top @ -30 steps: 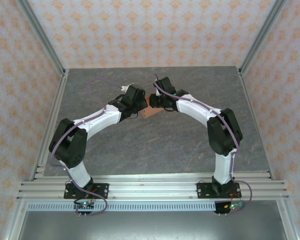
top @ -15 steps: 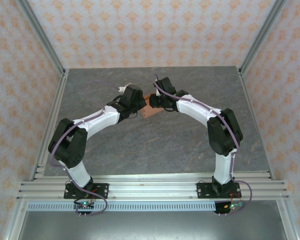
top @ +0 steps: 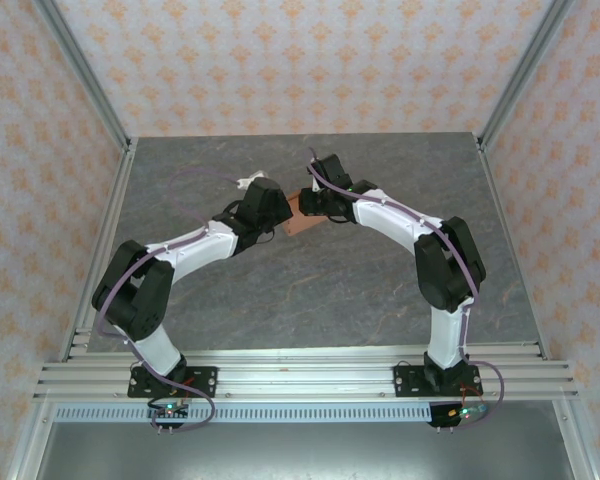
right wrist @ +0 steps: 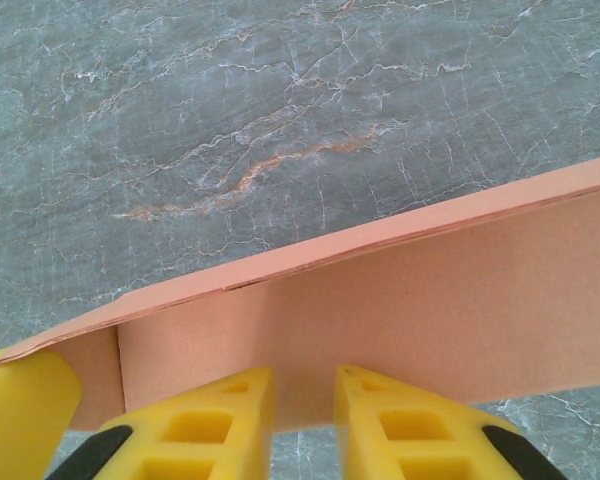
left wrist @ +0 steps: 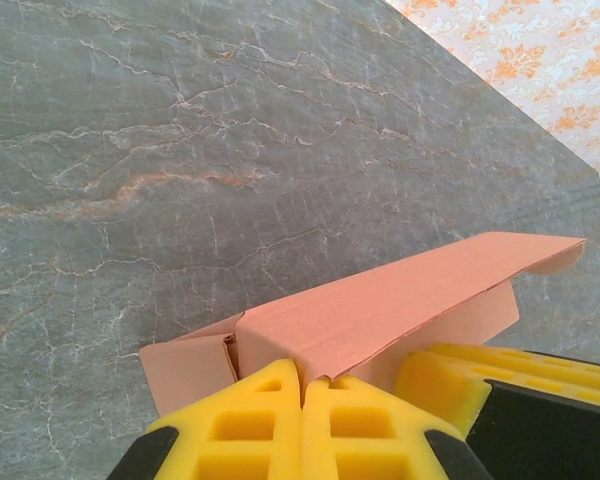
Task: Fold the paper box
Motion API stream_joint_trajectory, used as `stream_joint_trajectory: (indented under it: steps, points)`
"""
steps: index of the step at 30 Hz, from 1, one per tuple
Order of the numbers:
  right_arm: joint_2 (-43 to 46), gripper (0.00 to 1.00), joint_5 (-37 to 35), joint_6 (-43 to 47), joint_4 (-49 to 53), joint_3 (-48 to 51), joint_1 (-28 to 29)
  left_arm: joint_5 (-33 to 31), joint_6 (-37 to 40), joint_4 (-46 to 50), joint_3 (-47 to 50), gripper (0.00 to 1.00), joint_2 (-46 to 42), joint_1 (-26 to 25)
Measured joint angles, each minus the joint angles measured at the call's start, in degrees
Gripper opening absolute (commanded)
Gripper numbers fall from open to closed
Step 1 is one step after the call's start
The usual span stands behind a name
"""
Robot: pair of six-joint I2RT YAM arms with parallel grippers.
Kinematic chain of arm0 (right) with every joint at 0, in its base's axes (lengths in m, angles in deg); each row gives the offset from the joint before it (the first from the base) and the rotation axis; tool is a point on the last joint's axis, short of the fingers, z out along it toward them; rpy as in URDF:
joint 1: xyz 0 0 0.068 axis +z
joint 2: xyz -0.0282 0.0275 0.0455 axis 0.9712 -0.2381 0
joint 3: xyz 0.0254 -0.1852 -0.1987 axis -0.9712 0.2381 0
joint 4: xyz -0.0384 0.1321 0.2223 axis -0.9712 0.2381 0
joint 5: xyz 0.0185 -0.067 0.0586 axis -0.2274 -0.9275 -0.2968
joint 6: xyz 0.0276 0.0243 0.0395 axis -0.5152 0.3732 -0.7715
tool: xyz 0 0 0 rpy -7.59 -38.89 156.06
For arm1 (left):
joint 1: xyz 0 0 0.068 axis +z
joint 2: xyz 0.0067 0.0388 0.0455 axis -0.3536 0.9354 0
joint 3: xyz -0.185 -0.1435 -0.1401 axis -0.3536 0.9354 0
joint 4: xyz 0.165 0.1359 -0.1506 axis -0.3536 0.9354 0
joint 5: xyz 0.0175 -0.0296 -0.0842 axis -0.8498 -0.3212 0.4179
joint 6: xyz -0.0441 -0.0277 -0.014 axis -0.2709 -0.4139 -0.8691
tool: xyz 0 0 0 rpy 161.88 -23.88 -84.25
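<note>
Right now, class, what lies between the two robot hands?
The paper box lies between the left hand and the right hand. The top view shows this, and both wrist views show the card right at the fingers.

No text, label, brand, number or sign can be read anywhere.
</note>
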Motion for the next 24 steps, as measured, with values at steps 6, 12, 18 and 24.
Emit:
stream_joint_trajectory:
  steps: [6, 12, 18, 24]
  points:
    - [0.09, 0.24, -0.02, 0.00, 0.09, 0.00, 0.00, -1.07, 2.40, -1.86, 1.73, 0.00, -0.55, -0.85]
    - [0.85, 0.32, 0.07, 0.11, 1.79, -0.17, 0.28, -1.46, 7.32, -0.85, 1.60, 0.00, -0.83, -1.09]
    - [2.84, 0.37, -0.02, 1.42, 6.49, -0.46, 0.92, -0.98, 12.50, 3.41, -0.39, 0.00, -0.81, -0.94]
    - [7.74, 0.41, -0.46, 3.19, 9.07, 0.00, -0.26, -0.42, 15.80, 5.64, -1.03, 0.00, -0.81, 0.42]
